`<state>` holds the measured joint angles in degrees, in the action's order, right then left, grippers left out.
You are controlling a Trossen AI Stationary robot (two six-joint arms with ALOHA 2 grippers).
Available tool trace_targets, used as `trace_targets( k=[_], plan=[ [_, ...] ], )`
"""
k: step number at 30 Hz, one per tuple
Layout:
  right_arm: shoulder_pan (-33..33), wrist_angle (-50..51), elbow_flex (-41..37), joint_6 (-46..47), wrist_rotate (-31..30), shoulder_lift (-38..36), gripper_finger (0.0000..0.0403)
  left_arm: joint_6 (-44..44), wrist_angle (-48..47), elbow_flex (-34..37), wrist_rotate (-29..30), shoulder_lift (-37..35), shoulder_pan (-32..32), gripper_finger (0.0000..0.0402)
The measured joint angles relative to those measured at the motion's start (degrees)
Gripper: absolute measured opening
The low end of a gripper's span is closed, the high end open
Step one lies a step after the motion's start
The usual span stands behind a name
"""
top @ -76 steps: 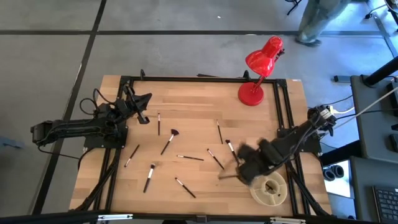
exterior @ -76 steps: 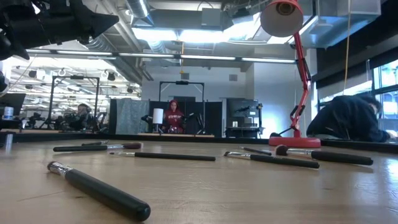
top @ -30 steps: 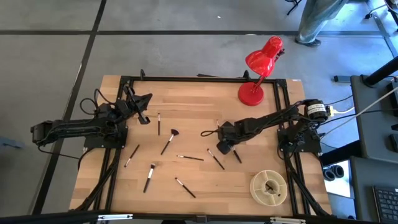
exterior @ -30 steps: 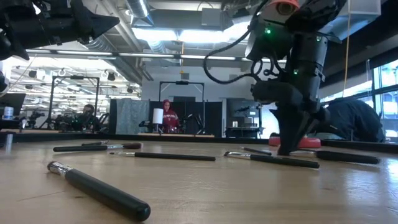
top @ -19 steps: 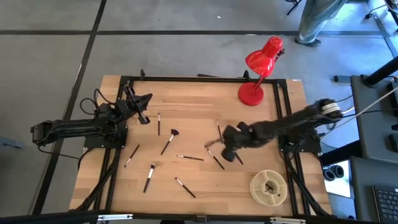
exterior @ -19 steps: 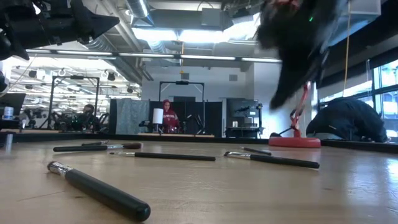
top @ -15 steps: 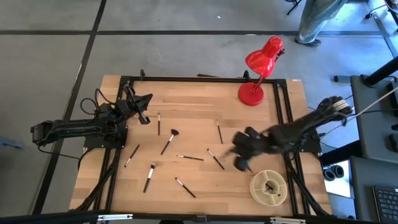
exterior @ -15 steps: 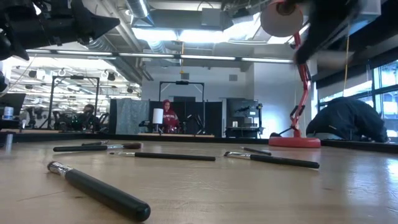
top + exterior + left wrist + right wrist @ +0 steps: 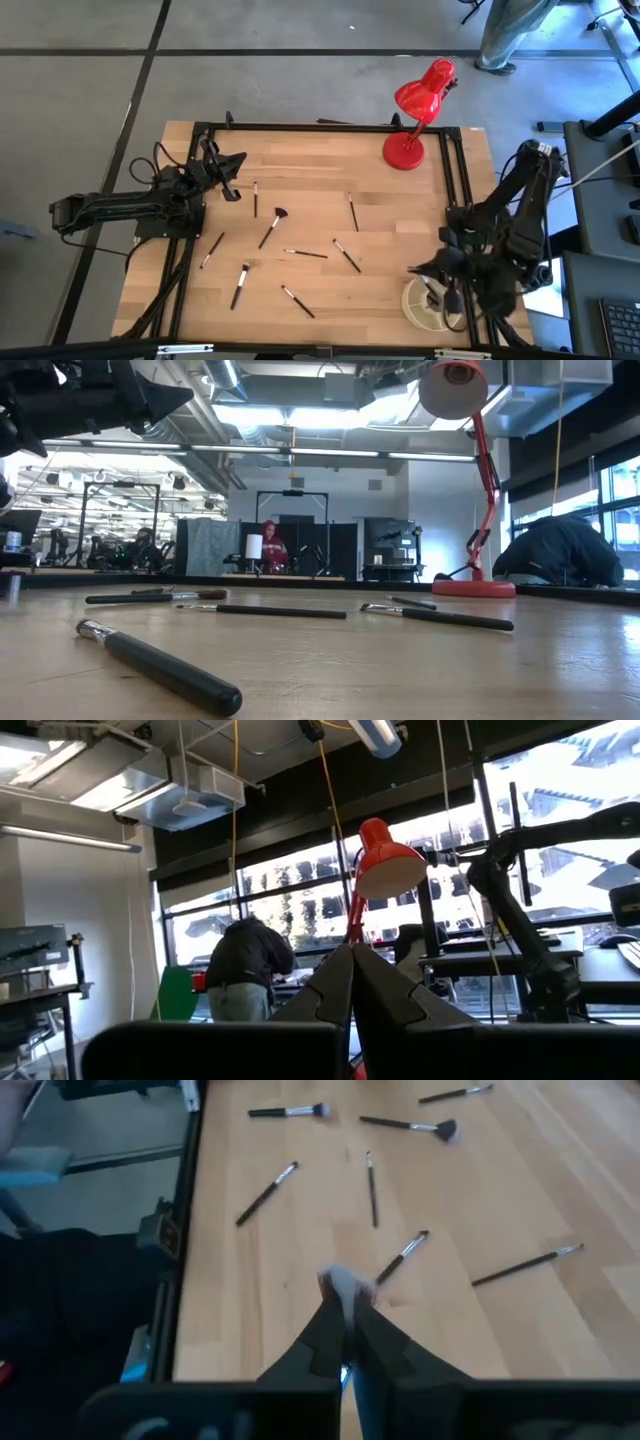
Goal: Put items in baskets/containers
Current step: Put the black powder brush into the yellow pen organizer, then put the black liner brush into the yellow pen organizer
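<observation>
Several thin dark makeup brushes lie flat on the wooden table, among them a fan-headed one [image 9: 272, 227] and others [image 9: 240, 284] [image 9: 346, 255] [image 9: 400, 1258]. The round cream dish [image 9: 424, 306] sits at the near right corner, partly hidden under my right arm. My right gripper [image 9: 437, 283] [image 9: 345, 1318] hovers above the dish, shut on a brush. My left gripper [image 9: 228, 178] [image 9: 352, 952] waits shut, raised over the far left of the table. My right gripper pinches a makeup brush between its two fingers. The pale bristle head [image 9: 345, 1284] sticks out just past the fingertips, and the handle hangs down below the fingers. The brush is lifted clear of the table.
A red desk lamp [image 9: 412, 118] stands by its round base at the far right edge. A black frame rail [image 9: 455, 180] runs along the table's right side. Bare wood [image 9: 350, 300] lies between the near brushes and the dish. A person [image 9: 565, 550] bends over beyond the table.
My right gripper has risen from the middle of the table with a brush in its fingers and swung fast toward the near right corner, ending above the dish. The brush that lay right of the centre is gone from the wood.
</observation>
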<state>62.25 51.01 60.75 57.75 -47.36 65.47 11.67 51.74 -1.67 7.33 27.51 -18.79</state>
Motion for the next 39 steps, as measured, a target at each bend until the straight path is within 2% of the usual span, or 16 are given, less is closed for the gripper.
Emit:
trace_targets(
  k=[10,15,22,26,31,35,39],
  plan=[
    [3.8,-0.9,0.0,5.2,-1.5,9.7,0.0032,0.0,-0.1,0.0,0.0,0.0,0.0,0.0005],
    [4.4,0.2,0.0,11.5,-0.7,11.0,0.0052,0.0,-0.1,0.0,0.0,0.0,0.0,0.0004],
    [4.2,0.8,0.0,19.5,3.5,7.2,0.0126,1.0,-0.1,0.0,0.7,0.0,0.0,0.0005],
    [2.1,1.2,0.0,20.1,5.0,4.9,0.0171,1.3,-0.1,0.0,0.7,0.0,0.0,0.0007],
    [-5.3,3.8,0.0,19.7,3.2,4.0,0.0196,1.1,-0.1,0.0,0.7,0.0,0.0,0.0004],
    [-16.7,5.9,0.0,19.6,5.6,5.7,0.0198,0.9,-0.5,0.0,0.7,0.0,0.0,0.0004],
    [-29.4,5.3,0.0,16.1,11.0,9.6,0.0198,0.9,-0.6,0.0,0.7,0.0,0.0,0.0005]
  ],
)
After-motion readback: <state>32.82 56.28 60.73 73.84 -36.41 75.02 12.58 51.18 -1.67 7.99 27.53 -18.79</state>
